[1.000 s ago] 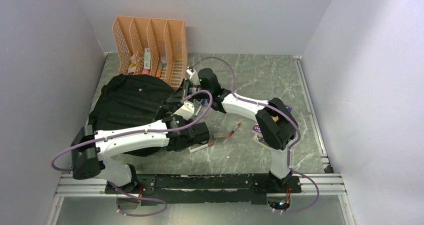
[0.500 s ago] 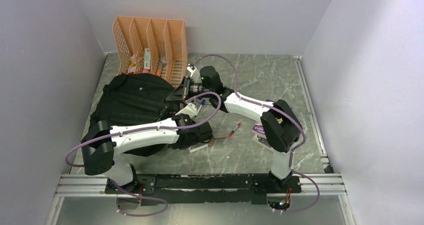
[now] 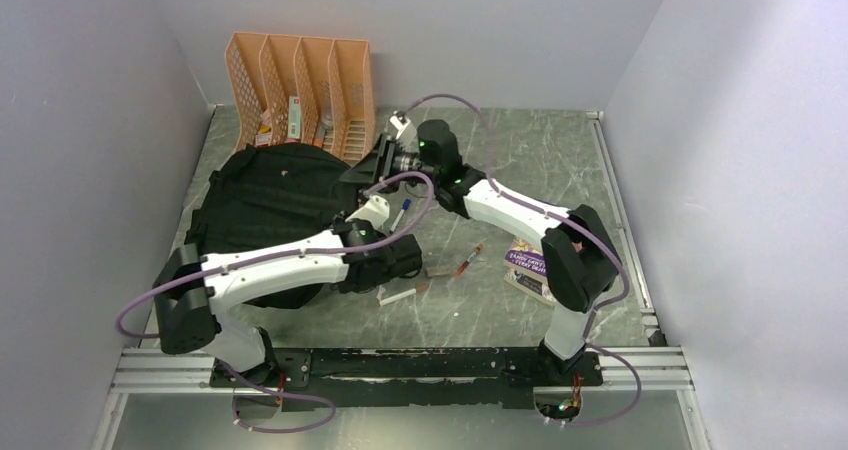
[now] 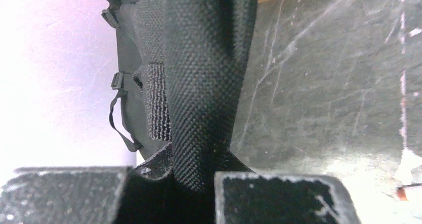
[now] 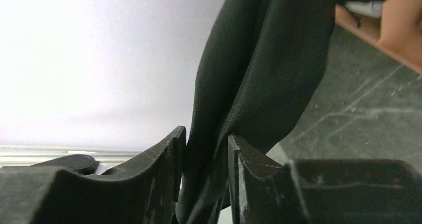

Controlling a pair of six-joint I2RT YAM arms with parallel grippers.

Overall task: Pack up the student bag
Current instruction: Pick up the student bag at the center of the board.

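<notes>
The student bag (image 3: 265, 195), a large black dome of soft fabric with stitched panels and straps, is held up over the left half of the grey-green marbled tabletop (image 3: 540, 150), its far edge just beside the orange lattice plastic file rack (image 3: 300, 80). The left gripper (image 4: 196, 174) is clamping a thick band of coarse, pebbly weave at the bag's right-hand edge, with the cloth bunching between its matte black fingers. The right gripper (image 5: 206, 149) is straddling a fold of smoother, finer twill. Its jaws are standing apart with cloth filling the gap, and I cannot tell whether they are pinching it or merely bracketing it. The likely trouble is slip: limp cloth is offering little to bite on, so a loose hold on the right would probably be letting the fold sag and the mouth fall shut. A hard pull could also be dragging the bag against the rack, or sweeping the left forearm across the slim red pen (image 3: 468, 262) and white marker (image 3: 400, 296) lying near it.
</notes>
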